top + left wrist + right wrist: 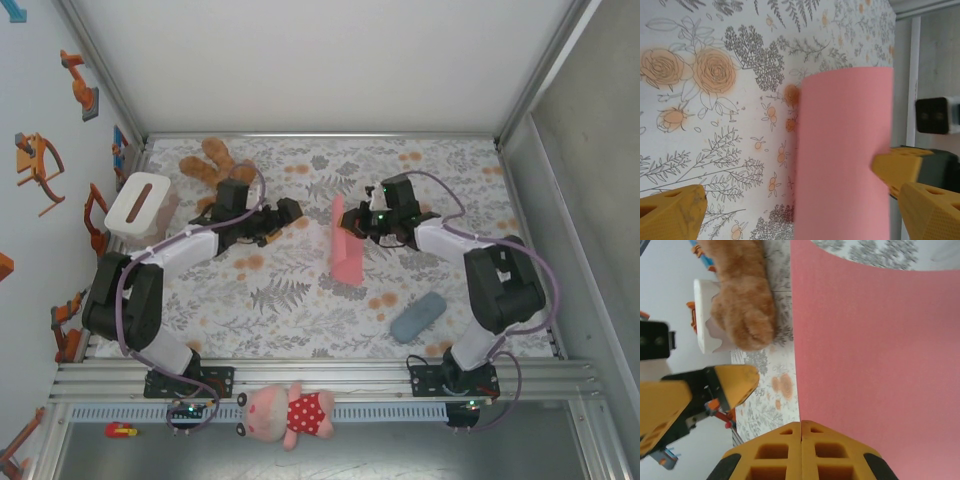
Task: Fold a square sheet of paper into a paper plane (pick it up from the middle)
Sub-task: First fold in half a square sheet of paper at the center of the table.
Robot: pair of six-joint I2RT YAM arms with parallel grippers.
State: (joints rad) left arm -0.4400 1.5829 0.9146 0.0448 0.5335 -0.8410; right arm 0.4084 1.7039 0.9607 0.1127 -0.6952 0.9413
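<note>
floral table [300, 300]: right gripper [801, 426] clamped on pink sheet [347, 255]; left gripper [283, 217] spread apart; white box [138, 203] contents hidden.

On the floral-patterned bench [300, 300], a thin salmon-pink sheet of paper [348, 252] stands curled and raised off the surface near the middle, with the right gripper [356, 228] at its upper right edge and the left gripper [283, 220] just to its left, apart from it. A brown plush teddy bear [213, 165] lies at the far left beside a white oblong box with a slot [138, 205]. A grey-blue oblong pouch [418, 316] lies near the right arm's base, and a pink plush toy in a red dotted dress [290, 412] rests on the front rail.
</note>
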